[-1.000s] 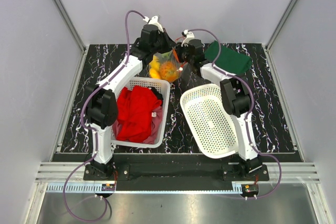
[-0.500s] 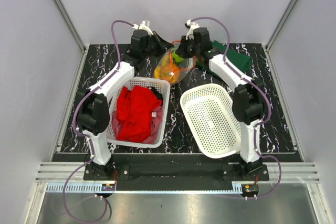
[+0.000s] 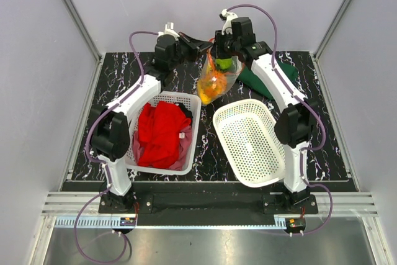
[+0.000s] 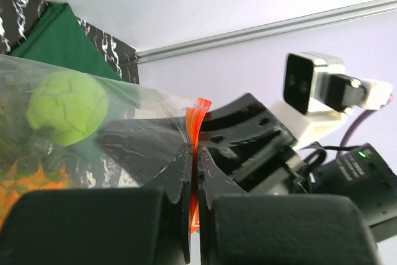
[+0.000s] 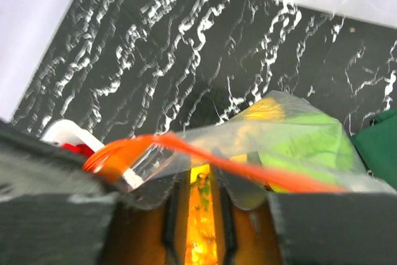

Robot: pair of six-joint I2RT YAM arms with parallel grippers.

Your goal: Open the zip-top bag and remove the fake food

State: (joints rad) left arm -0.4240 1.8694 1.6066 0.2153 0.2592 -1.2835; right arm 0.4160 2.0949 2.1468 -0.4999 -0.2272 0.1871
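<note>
Top external, zip-top bag (image 3: 216, 80) hangs below left gripper (image 3: 208, 46), right gripper (image 3: 221, 51), only the left grasping it

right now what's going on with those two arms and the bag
The left arm holds the zip-top bag up over the far side of the table. The left fingers are pinched on its red-orange zip strip, the right fingers are slightly open by the mouth. The fake food is inside; none is out yet.

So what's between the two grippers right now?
The bag, hanging with the fruit inside. Its zip strip is pinched in the left gripper and runs toward the right gripper. Top and wrist views show it.
</note>
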